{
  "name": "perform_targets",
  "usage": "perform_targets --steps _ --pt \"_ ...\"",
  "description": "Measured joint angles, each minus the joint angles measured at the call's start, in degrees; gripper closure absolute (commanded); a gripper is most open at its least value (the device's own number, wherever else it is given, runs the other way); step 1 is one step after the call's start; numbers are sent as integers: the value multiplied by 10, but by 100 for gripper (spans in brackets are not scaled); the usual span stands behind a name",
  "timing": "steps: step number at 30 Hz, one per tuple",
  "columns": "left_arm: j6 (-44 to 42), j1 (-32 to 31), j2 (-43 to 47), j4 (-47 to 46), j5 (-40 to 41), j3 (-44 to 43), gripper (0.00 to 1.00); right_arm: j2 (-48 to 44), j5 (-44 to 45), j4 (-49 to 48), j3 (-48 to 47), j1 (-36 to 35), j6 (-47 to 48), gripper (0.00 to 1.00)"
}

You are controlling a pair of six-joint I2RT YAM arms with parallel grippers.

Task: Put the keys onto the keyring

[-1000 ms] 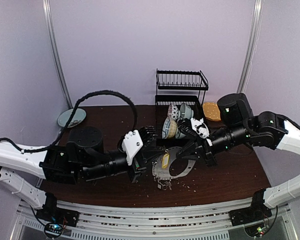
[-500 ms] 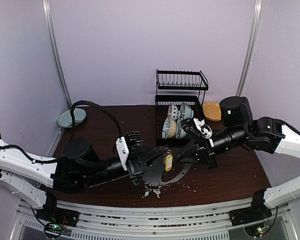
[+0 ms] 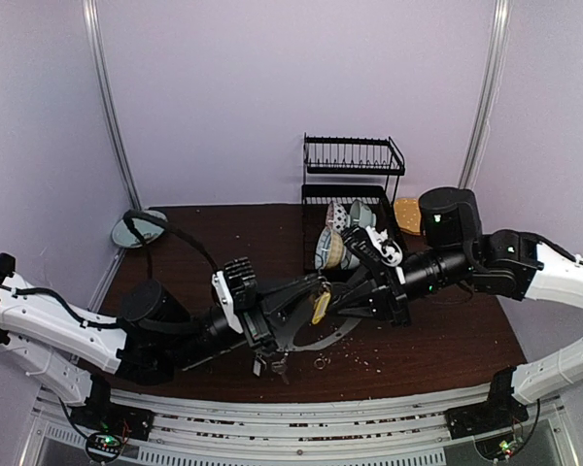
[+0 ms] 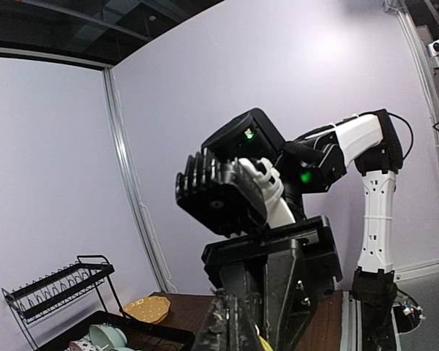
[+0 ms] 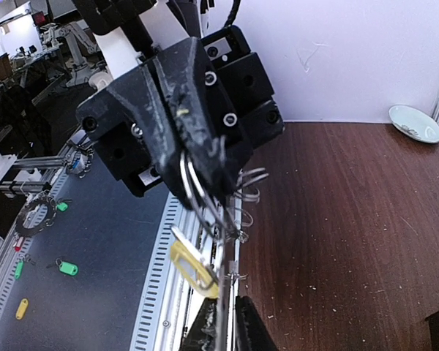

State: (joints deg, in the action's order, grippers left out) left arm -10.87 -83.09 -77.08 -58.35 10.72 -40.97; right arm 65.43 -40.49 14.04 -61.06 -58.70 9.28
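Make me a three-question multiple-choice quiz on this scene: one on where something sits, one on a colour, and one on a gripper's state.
1. Where is the small plate?
A at the near right corner
B at the far left corner of the table
C in the middle, under the arms

2. What colour is the tag on the keys?
A green
B red
C yellow

3. How is the left gripper?
A wide open and empty
B shut on the keyring
C resting on the plate

Answers:
1 B, it lies at the back left of the tabletop.
2 C, the oblong tag hanging between the arms is yellow.
3 B, its jaws pinch the thin hoop.
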Motion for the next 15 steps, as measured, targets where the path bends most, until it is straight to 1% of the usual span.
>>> perform_targets --steps 1,5,7,11,13,15 --pt "0 0 -4 -3 -5 0 100 4 7 -1 1 -5 -2 74" --pt "0 0 -3 -2 -9 0 100 -1 28 2 10 -14 0 60" --pt "-1 0 -1 0 -8 0 100 -10 42 6 10 -14 1 56" --pt "-2 0 6 9 -7 0 100 -27 72 19 2 -14 11 52" --pt "-2 0 10 14 -5 0 100 -31 89 36 -13 -14 20 49" --pt "-2 0 12 18 -4 1 100 -33 103 53 -31 -14 30 48"
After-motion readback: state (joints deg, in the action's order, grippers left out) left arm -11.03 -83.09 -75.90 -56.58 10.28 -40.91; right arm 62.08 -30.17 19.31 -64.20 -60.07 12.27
